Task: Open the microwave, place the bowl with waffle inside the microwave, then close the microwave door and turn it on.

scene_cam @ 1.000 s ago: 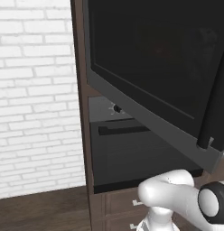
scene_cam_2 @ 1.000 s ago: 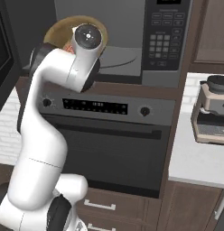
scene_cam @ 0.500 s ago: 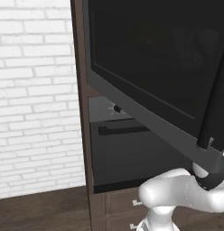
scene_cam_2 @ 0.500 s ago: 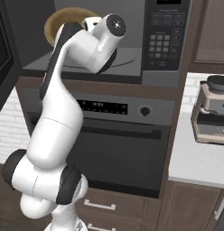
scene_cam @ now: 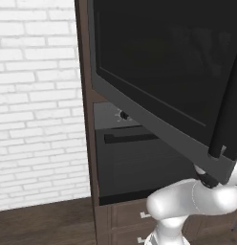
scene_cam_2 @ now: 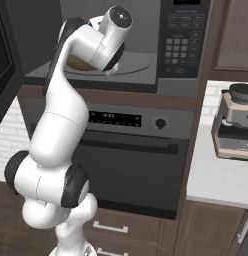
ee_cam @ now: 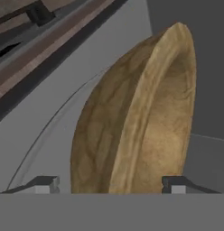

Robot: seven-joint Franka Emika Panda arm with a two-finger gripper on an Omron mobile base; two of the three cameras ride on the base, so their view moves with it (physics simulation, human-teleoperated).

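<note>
The microwave [scene_cam_2: 146, 30] stands open. Its door [scene_cam: 158, 72], with black glass and a dark vertical handle [scene_cam: 229, 110], is swung out to the left. My arm reaches into the cavity. The wooden bowl [ee_cam: 132, 122] lies against the glass turntable [ee_cam: 46, 149]; in the right base view the bowl [scene_cam_2: 78, 64] peeks out under my wrist. My gripper [ee_cam: 111, 182] is open, its fingertips [ee_cam: 46, 182] spread wide on either side of the bowl. The waffle is hidden from me.
The keypad [scene_cam_2: 183, 45] is on the microwave's right. Below sits the oven [scene_cam_2: 131, 165] with its bar handle and knob. A coffee machine [scene_cam_2: 236, 125] stands on the counter [scene_cam_2: 216, 175] to the right. A white brick wall [scene_cam: 39, 95] is to the left.
My arm has swung from in front of the microwave's opening into the cavity, carrying the bowl onto the turntable. The door has not moved.
</note>
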